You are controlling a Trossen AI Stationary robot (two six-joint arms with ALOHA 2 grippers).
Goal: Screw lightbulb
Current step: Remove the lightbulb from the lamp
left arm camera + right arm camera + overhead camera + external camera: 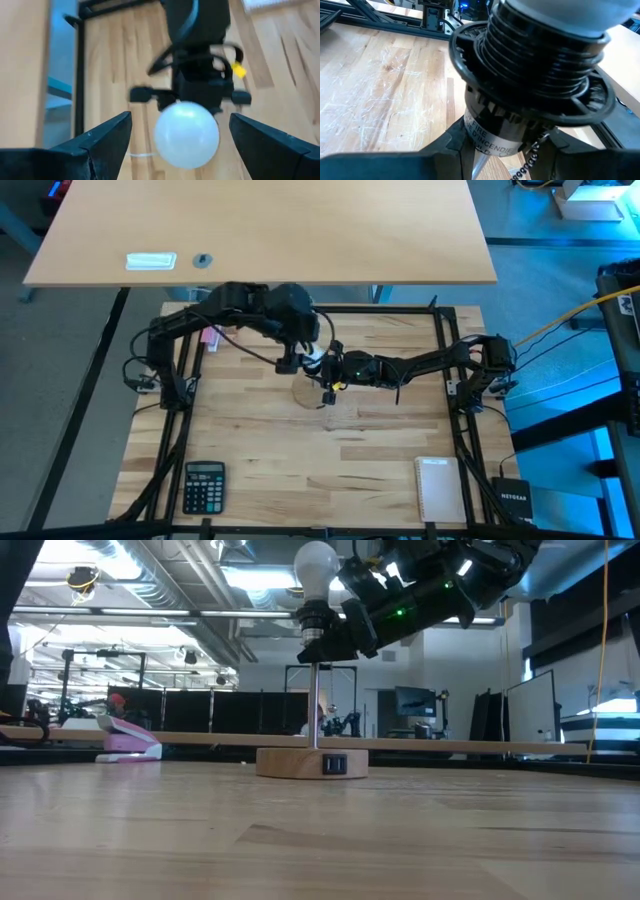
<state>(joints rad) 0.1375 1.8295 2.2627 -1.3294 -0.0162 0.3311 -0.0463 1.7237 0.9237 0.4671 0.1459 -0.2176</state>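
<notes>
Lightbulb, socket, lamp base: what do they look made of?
Lightbulb: frosted white glass or plastic, matte and opaque; can't tell which. Socket: black ribbed plastic, slightly glossy, with a printed label. Lamp base: pale wood disc, satin, grain not visible, holding a thin shiny metal stem. Right gripper grips the socket; left gripper is open above the bulb.

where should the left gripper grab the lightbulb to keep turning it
Grip the lightbulb across its widest round part, coming straight down from above. It stands upright in the black socket, glass dome up, so only the dome is free. The left gripper is open above it, while the right gripper clamps the socket below.
</notes>
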